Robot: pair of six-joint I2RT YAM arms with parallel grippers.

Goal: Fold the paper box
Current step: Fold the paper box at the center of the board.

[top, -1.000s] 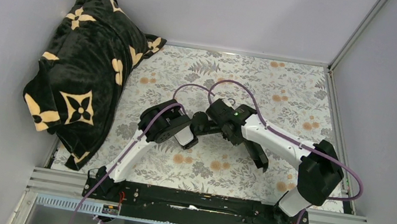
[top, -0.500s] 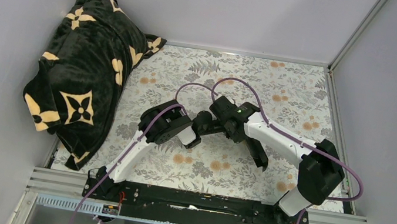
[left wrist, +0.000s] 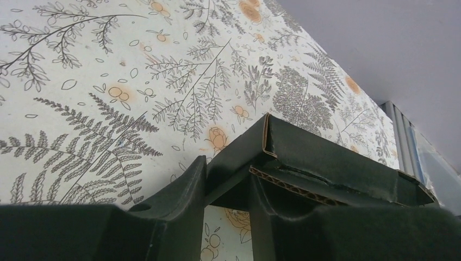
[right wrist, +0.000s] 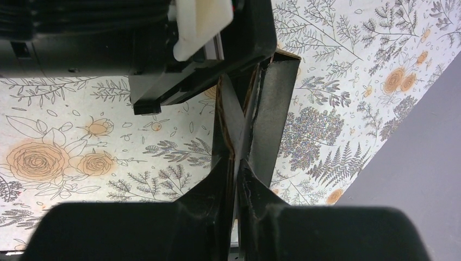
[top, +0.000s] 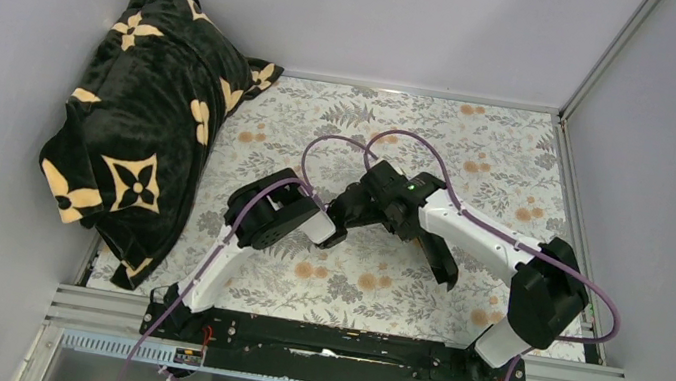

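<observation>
Pinching a thin upright panel of the paper box, the right end effector has its two fingers pressed nearly together, with only the card's thickness between them. Facing it, the left end effector stands partly open astride a folded corner of the same box. It has one finger on each side of a doubled wall whose brown corrugated edge shows. Whether those fingers already bite the card cannot be told, since the desk shows through the gap below them. The box sits between the two end effectors over the middle of the desk, partly formed rather than flat, its creased walls meeting at a raised corner. At the far left lies a black blanket with cream flowers, well apart from the work.

The card looks light, stiff across its panels but weak at the creases, and its matte face should give fair friction. A free flap edge would likely crush or tear under a hard squeeze. A hold close to a crease or on a doubled wall seems safest, with the other end effector bracing the neighbouring panel.
</observation>
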